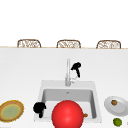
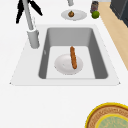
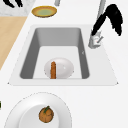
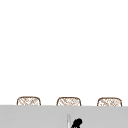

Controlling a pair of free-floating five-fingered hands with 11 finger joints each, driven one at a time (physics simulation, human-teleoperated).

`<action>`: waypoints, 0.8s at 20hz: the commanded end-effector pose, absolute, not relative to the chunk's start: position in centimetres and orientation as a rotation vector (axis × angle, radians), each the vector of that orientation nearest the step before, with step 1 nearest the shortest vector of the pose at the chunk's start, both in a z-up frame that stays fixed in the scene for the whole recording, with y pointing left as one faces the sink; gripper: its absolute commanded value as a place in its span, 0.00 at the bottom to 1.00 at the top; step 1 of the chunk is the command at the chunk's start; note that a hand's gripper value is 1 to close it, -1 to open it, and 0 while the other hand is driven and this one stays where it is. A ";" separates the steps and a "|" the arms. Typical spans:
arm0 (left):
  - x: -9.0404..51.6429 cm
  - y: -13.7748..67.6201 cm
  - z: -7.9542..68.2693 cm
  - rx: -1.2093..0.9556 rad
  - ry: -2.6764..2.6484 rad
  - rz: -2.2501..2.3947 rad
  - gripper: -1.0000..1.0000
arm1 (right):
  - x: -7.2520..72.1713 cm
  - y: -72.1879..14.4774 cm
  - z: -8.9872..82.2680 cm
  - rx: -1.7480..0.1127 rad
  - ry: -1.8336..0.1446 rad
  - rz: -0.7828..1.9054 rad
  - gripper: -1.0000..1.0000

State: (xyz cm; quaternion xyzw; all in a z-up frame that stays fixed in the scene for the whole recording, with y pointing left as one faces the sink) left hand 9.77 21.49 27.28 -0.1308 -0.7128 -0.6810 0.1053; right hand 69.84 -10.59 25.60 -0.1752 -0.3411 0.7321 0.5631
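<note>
Here, left of the faucet (image 1: 67, 72) and nearer the sink's (image 1: 96, 100) front rim, the left hand (image 1: 39, 108) hangs open, grasping nothing; the right hand (image 1: 76, 68) hovers just right of the faucet, fingers (image 3: 96, 26) relaxed downward to its lever (image 1: 73, 80): better to press gently. Counted: three plates, one sausage (image 2: 73, 57), one red ball (image 1: 67, 114), one lime (image 1: 117, 122)

Red ball (image 1: 67, 114) hides sink front; yellow plate (image 2: 110, 117) cut off.
</note>
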 end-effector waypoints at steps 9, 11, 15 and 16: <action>9.8 21.5 27.3 -0.386 -2.100 -2.007 0.50 | 74.3 -13.0 20.7 -0.292 -0.685 1.687 0.00; 9.8 21.5 27.3 -0.386 -2.100 -2.007 0.50 | 75.0 -12.6 20.3 -0.287 -0.657 1.685 0.00; 9.8 21.5 27.3 -0.386 -2.100 -2.007 0.50 | 75.5 -13.5 18.9 -0.213 -0.594 1.668 0.00; 9.8 21.5 27.3 -0.386 -2.100 -2.007 0.50 | 75.3 -14.1 19.0 -0.172 -0.578 1.659 0.00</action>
